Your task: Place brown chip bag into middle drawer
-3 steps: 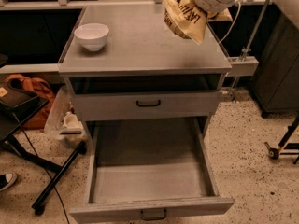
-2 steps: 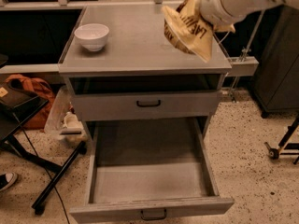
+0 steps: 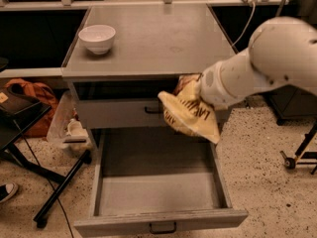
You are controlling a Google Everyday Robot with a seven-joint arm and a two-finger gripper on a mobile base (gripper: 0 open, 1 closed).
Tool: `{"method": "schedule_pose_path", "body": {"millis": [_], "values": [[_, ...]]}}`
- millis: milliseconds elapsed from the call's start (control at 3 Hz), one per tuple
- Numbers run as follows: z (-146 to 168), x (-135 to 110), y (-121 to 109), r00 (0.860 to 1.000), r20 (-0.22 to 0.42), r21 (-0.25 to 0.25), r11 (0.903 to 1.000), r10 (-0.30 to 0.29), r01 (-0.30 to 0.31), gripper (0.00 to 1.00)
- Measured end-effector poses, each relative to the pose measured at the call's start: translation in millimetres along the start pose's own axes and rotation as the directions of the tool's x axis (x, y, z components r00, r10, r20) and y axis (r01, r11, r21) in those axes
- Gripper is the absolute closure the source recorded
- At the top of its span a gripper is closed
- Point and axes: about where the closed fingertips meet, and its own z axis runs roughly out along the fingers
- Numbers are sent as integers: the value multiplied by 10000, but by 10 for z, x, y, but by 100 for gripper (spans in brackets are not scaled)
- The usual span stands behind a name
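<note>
The claw, the robot's gripper (image 3: 194, 89), sits at the end of a thick white arm (image 3: 262, 63) and is clamped on the top of the brown chip bag (image 3: 190, 115), holding it in the air. Most of the claw is hidden behind the bag's crumpled upper edge.

Nearest the camera is the front wall of the middle drawer (image 3: 158, 192), pulled fully out, with a small dark handle (image 3: 162, 227) at its centre. Its long grey tray lies open.

Above the tray's far right part hangs the tan-yellow bag with dark lettering, tilted, its lower corner pointing down and right toward the drawer's right wall. It touches nothing below.

The arm reaches in from the right edge, sloping down and left – bulky joint high, wrist low – ending just under the lip of the cabinet top (image 3: 148, 38).

Behind the bag is the closed upper drawer front (image 3: 109, 115). Farther back, on the top's left side, stands a white bowl (image 3: 97, 37) – well apart from the bag.
</note>
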Motion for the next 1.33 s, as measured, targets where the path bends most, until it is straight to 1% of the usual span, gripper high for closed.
{"method": "schedule_pose_path", "body": {"millis": [333,667,1000,1333], "values": [[540,546,-14,9868,-1598,-651,9971,273,-381,100],[542,546,-14,9867,-1600,-652,9972,268,-377,100],[774,635,-2,9782,-2021,-859,9958,-474,305,100],[1289,988,-176,9463,-2757,-1367,9813,-1691,1355,100]]}}
